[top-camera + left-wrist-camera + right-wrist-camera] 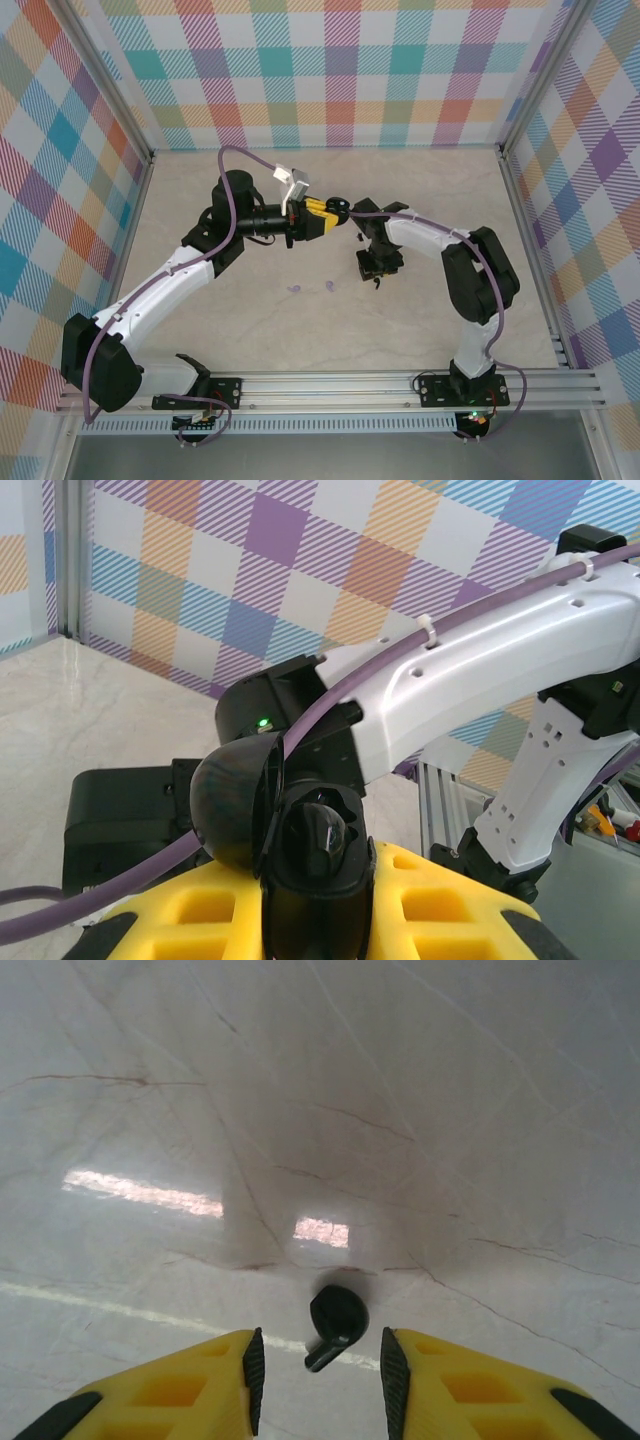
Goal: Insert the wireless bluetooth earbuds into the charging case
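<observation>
Ok, left gripper [320,920] is clamped tight on the black charging case [305,845], lid flipped open, just above centre of the top view. Right gripper [322,1365] points down at the table [450,1110]. Its jaws are narrowly apart, with a black earbud [336,1322] lying between the pads and a gap on each side, at lower centre of the right wrist view. One lilac earbud [296,289] and a second lilac earbud [330,287] lie on the table just below centre of the top view, clear of both grippers.

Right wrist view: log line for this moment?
left gripper: shut on open black case | right gripper: open, astride black earbud on table | lilac earbuds: loose on table
</observation>
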`<control>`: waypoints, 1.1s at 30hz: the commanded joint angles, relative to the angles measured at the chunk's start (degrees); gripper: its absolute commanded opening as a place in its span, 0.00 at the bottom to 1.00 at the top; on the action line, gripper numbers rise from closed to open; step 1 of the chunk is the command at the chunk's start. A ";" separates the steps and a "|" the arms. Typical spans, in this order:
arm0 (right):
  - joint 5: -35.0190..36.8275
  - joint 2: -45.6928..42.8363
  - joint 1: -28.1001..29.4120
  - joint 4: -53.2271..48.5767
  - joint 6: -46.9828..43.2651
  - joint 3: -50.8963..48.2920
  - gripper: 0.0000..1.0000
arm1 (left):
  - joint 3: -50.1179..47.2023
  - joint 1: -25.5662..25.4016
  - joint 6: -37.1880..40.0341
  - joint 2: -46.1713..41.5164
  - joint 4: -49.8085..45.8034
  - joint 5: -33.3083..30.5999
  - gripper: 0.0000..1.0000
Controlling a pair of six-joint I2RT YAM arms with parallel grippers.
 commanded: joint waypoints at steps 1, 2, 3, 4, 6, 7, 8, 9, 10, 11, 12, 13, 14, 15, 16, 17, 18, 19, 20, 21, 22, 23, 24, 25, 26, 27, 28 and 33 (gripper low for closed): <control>1.71 1.23 -0.35 -1.91 1.38 1.79 0.37 | 1.18 0.35 0.52 -1.33 1.02 0.61 0.08; 1.59 1.51 -0.34 -1.90 1.25 1.85 0.37 | 1.16 0.35 0.51 -1.33 1.02 0.62 0.08; 1.38 1.86 -0.35 -2.08 1.20 1.94 0.37 | 1.16 0.35 0.57 -1.31 0.95 0.49 0.08; 1.29 2.17 -0.34 -2.13 1.19 2.11 0.37 | 1.09 0.35 0.66 -1.31 1.01 0.54 0.08; 0.98 2.78 -0.38 -2.13 0.91 1.95 0.36 | 1.10 0.35 0.67 -1.28 0.86 0.47 0.08; 0.92 3.09 -0.34 -2.14 0.87 1.95 0.36 | 1.09 0.35 0.66 -1.30 0.79 0.42 0.08; 0.80 3.30 -0.34 -2.13 0.90 1.95 0.36 | 1.09 0.35 0.66 -1.39 0.75 0.40 0.08; 0.75 3.56 -0.34 -2.13 0.83 1.94 0.35 | 1.00 0.35 0.76 -1.42 0.75 0.45 0.08; 0.68 3.81 -0.35 -2.21 0.83 1.94 0.35 | 1.00 0.37 0.76 -1.42 0.69 0.40 0.08; 0.66 4.01 -0.35 -2.31 0.84 1.94 0.34 | 1.00 0.35 0.76 -1.50 0.67 0.33 0.08; 0.45 4.15 -0.35 -2.30 0.75 1.86 0.34 | 1.00 0.35 0.74 -1.44 0.67 0.37 0.08; 0.27 4.29 -0.39 -2.29 0.64 1.85 0.34 | 1.00 0.35 0.76 -1.51 0.67 0.34 0.08; 0.07 4.46 -0.36 -2.24 0.62 1.77 0.34 | 1.00 0.35 0.76 -1.49 0.67 0.33 0.08; -0.05 4.69 -0.32 -2.24 0.66 1.70 0.33 | 1.00 0.34 0.76 -1.48 0.67 0.39 0.08; -0.14 4.71 -0.30 -2.25 0.67 1.55 0.33 | 0.97 0.35 0.76 -1.51 0.67 0.23 0.08; -0.17 4.78 -0.39 -2.31 0.52 1.51 0.33 | 1.00 0.35 0.76 -1.51 0.67 0.23 0.08; -0.22 4.89 -0.35 -2.22 0.57 1.35 0.32 | 1.00 0.35 0.76 -1.46 0.67 0.25 0.08; -0.10 4.99 -0.35 -2.26 0.59 1.25 0.32 | 1.00 0.35 0.79 -1.43 0.71 0.27 0.08; -0.14 5.08 -0.30 -2.26 0.54 1.16 0.31 | 1.00 0.35 0.76 -1.40 0.67 0.27 0.08; -0.12 5.22 -0.34 -1.99 0.58 0.91 0.30 | 1.00 0.36 0.76 -1.41 0.67 0.23 0.08; -0.14 5.34 -0.34 -1.87 0.66 0.81 0.29 | 0.96 0.35 0.70 -1.42 0.67 0.26 0.08; -0.03 5.48 -0.34 -1.86 0.67 0.72 0.28 | 1.00 0.35 0.70 -1.41 0.67 0.24 0.08; 0.06 5.62 -0.30 -1.80 0.73 0.63 0.27 | 1.00 0.35 0.74 -1.42 0.67 0.28 0.08; 0.19 5.61 -0.34 -1.65 0.83 0.50 0.27 | 0.93 0.35 0.76 -1.42 0.67 0.25 0.08; 0.30 5.61 -0.34 -1.47 0.98 0.39 0.26 | 0.89 0.35 0.76 -1.42 0.67 0.19 0.08; 0.44 5.54 -0.34 -1.24 1.10 0.39 0.25 | 0.91 0.35 0.84 -1.42 0.62 0.15 0.08; 0.60 5.41 -0.36 -1.17 1.21 0.27 0.24 | 0.91 0.35 0.75 -1.42 0.58 0.18 0.08; 2.40 3.33 -0.34 0.19 1.45 -0.53 0.19 | 0.73 0.37 0.84 -1.41 0.33 -0.28 0.08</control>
